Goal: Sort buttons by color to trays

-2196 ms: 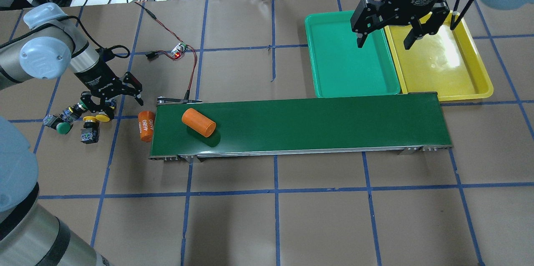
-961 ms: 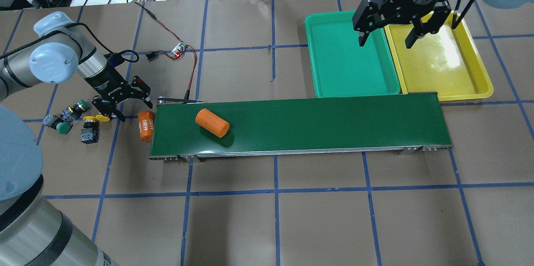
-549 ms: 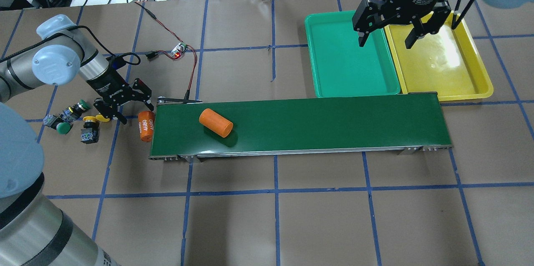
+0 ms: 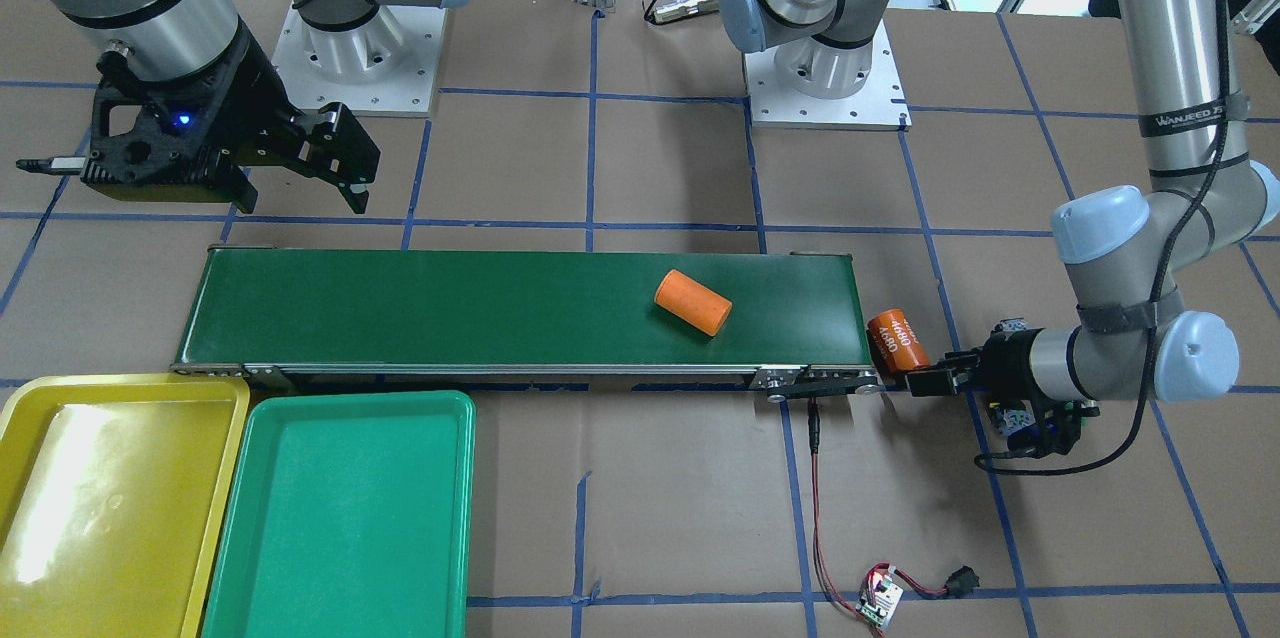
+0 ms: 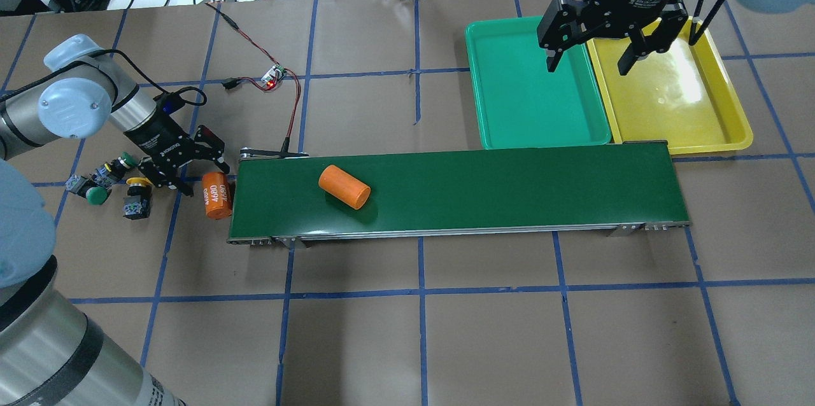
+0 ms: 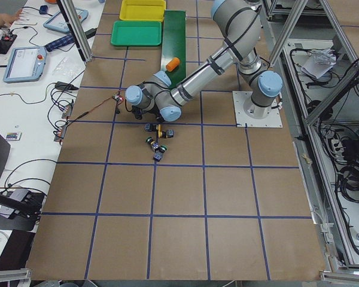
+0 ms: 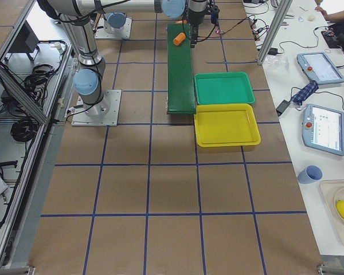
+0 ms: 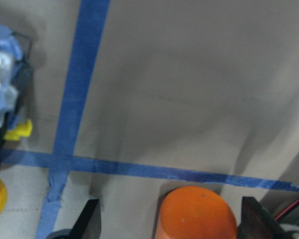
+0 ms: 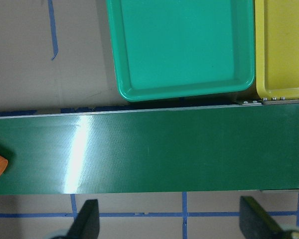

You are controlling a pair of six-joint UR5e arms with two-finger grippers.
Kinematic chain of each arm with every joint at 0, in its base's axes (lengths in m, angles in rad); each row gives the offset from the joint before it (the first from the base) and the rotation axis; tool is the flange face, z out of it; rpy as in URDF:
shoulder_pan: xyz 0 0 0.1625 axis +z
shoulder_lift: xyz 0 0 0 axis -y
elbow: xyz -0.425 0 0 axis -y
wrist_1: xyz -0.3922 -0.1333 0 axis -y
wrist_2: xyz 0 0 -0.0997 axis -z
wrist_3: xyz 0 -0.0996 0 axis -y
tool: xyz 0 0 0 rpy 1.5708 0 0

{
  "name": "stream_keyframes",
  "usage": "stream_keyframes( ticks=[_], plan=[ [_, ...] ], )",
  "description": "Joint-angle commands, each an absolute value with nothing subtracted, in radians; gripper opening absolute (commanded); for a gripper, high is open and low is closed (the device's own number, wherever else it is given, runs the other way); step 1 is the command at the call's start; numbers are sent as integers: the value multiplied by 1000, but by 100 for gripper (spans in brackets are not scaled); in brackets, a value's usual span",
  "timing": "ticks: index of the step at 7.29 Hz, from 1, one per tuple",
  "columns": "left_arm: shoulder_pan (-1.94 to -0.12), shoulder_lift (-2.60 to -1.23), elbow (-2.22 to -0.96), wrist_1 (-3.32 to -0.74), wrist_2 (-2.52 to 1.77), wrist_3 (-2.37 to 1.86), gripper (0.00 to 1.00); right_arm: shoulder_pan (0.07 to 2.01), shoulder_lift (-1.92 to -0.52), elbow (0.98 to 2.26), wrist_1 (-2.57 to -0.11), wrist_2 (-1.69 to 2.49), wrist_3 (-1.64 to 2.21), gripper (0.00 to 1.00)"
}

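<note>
Going by these views, the sorting has not begun. The green tray [image 5: 538, 132] and the yellow tray [image 5: 700, 129] sit side by side at the far right corner of the desk [image 5: 446, 342], and neither holds a button. The buttons lie loose on the desk near its left end, beyond the end of the conveyor belt [image 5: 509, 189]. They are a green-capped button [image 5: 97, 196], a second green-capped button [image 5: 127, 158] and a yellow-capped button [image 5: 139, 184], close together. I can pick out a fourth, yellow-capped, though the left arm covers part of that spot. The left tool [image 8: 173, 225] is low over the desk between the buttons and the belt's left end. Its fingers are spread and grip nothing, and they bracket the end of the orange cylinder marked 4680 [image 5: 216, 195] rather than any button. A plain orange cylinder [image 5: 344, 187] lies on the belt toward its left end. The right tool [image 5: 587, 64] is likewise released and carries nothing, and it hangs high above the right half of the belt. Every button, then, is left to be picked up and taken to the tray of its colour.
</note>
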State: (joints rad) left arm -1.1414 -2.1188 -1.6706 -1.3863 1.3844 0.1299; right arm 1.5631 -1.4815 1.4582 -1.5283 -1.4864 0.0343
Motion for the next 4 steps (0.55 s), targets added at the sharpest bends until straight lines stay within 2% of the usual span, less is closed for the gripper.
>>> stream_keyframes(
  ticks=[1,4],
  plan=[
    [-1138,-2091,-1689,-1400,1388,97,100,1566,-1483,1459,-1529,-1486,34,100],
    [-1144,-2077,-1709,-1385,1391,95,100,1566,-1485,1459,-1528,-1488,31,100]
  ],
)
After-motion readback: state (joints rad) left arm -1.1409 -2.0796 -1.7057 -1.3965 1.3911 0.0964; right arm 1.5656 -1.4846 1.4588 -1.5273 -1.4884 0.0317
